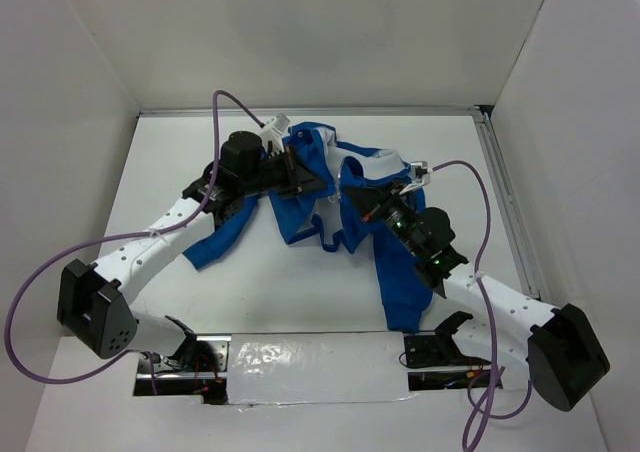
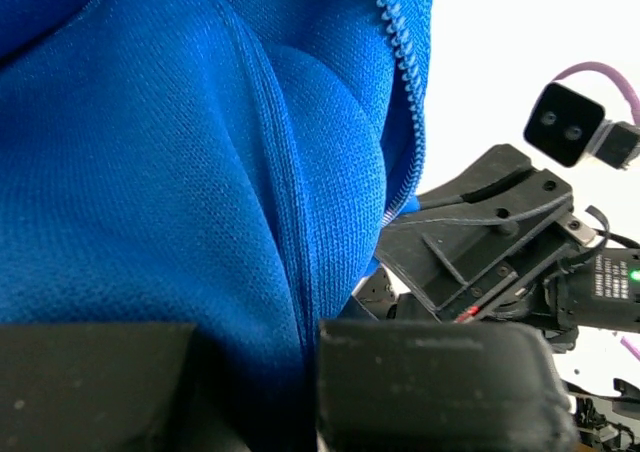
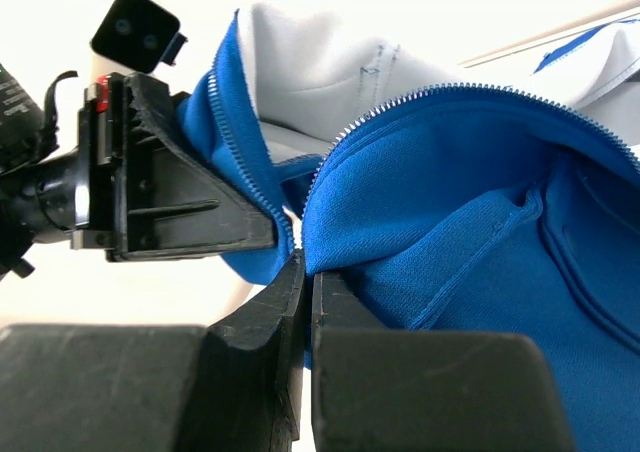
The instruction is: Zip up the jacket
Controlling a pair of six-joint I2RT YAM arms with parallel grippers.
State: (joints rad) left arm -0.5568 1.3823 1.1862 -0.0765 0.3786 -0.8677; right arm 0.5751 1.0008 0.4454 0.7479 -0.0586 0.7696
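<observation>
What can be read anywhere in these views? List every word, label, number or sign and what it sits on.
White print on the right arm's wrist housing, left wrist view: too small to read.
White print on the left arm's wrist housing, right wrist view: blurred, cut off, unreadable.
The jacket: no lettering visible.

The jacket [image 1: 300, 222] lies bunched mid-frame on the tabletop [image 1: 200, 152]. My left fingers [image 1: 316, 177] pinch its edge at centre; my right fingers [image 1: 365, 207] pinch it just right of them.
</observation>
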